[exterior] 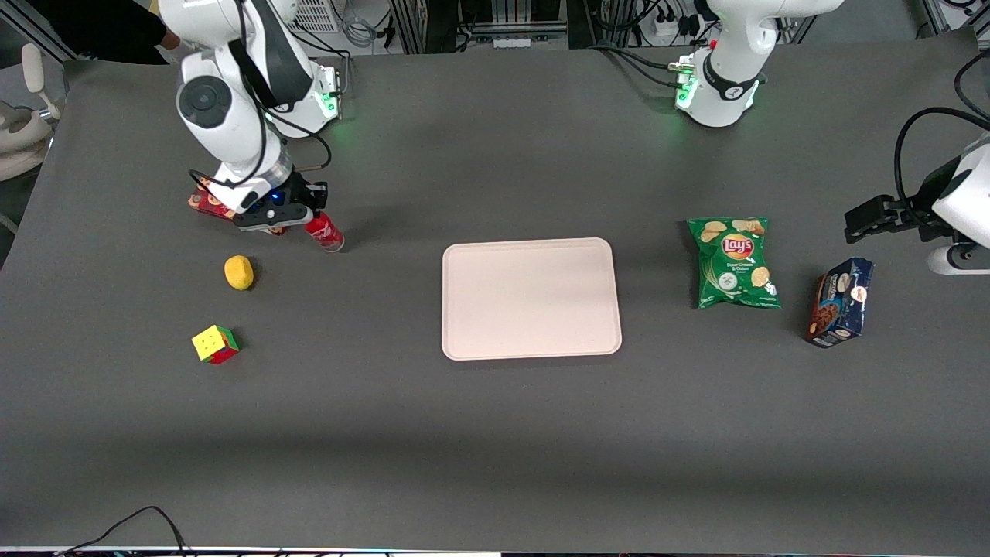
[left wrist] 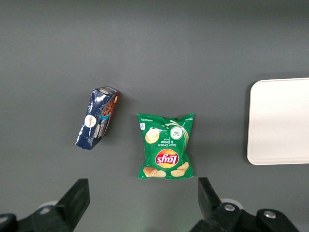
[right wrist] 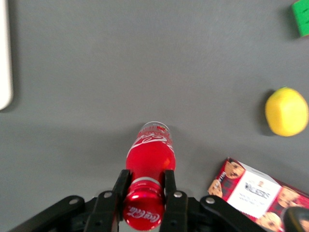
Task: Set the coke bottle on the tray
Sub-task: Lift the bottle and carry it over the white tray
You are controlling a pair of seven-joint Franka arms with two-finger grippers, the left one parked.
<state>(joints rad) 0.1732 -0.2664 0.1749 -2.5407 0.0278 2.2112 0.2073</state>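
The coke bottle (right wrist: 148,166) is pinched right at its neck, just under the red cap, by the gripper (right wrist: 145,193), one finger on each side and the body hanging down toward the table. Grabbing it up high makes sense to me, since the neck is the slimmest bit and the clear base stays free to land flat. In the front view the bottle (exterior: 325,231) looks tilted, base nearer the camera than the cap; can't tell if it's touching the table or just off it. It's at the working arm's end of the table, well apart from the tray (exterior: 531,299), which sits bare in the middle. The arm comes down steeply from its base with the wrist bent over the bottle, gripper (exterior: 303,219) pointing at the table. Close by are the red cookie box (right wrist: 256,193) under the wrist, a yellow lemon-like thing (exterior: 239,272) and a puzzle cube (exterior: 215,343), both nearer the camera.
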